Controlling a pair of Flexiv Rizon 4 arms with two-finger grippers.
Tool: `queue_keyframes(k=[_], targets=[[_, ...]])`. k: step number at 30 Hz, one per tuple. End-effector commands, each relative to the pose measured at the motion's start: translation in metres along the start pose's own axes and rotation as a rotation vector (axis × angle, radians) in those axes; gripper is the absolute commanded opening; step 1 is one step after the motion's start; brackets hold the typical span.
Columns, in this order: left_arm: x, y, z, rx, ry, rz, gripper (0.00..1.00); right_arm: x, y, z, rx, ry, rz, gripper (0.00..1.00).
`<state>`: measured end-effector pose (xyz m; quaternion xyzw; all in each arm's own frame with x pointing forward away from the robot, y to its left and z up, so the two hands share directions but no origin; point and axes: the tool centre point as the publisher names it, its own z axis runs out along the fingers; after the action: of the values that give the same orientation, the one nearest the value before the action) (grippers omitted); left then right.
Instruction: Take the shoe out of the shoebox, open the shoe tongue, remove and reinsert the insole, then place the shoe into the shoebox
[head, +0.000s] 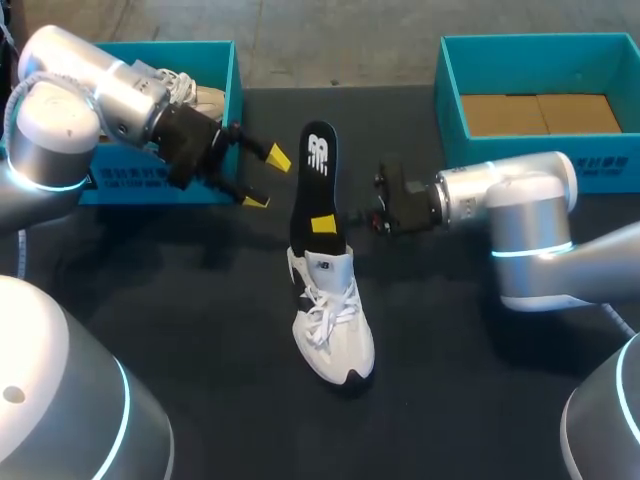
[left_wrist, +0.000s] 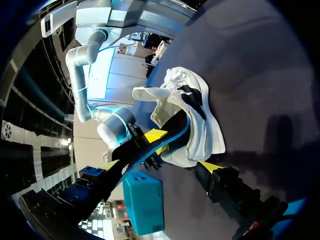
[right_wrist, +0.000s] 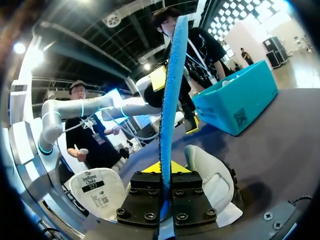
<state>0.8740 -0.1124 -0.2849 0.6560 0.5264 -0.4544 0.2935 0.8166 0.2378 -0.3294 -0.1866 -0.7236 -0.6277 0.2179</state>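
Two pincers, head view: the right pincer (head: 330, 222) is clamped flat on the insole (head: 317, 170), whose lower end sits in the mouth of the white shoe (head: 333, 320) standing on the table (head: 480, 380), while the left pincer (head: 266, 179) hangs spread wide and empty beside the insole, apart from it; the insole is best moved along its own length, in line with the opening, lest the unheld shoe tip. Left wrist view: shoe and insole lie ahead of the spread fingers (left_wrist: 212, 167), touching neither. Right wrist view: the insole stands edge-on between the closed fingers, the shoe just beyond.
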Motion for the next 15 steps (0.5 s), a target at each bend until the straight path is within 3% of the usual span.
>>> queue_keyframes(k=[1, 15], targets=[[0.0, -0.001, 0.001, -0.002, 0.0, 0.001, 1.0, 0.003, 0.0, -0.002, 0.038, 0.013, 0.012, 0.0], [0.0, -0.002, 0.003, 0.0, 0.004, -0.008, 1.0, 0.005, -0.022, 0.002, 0.054, 0.04, 0.06, 0.0]])
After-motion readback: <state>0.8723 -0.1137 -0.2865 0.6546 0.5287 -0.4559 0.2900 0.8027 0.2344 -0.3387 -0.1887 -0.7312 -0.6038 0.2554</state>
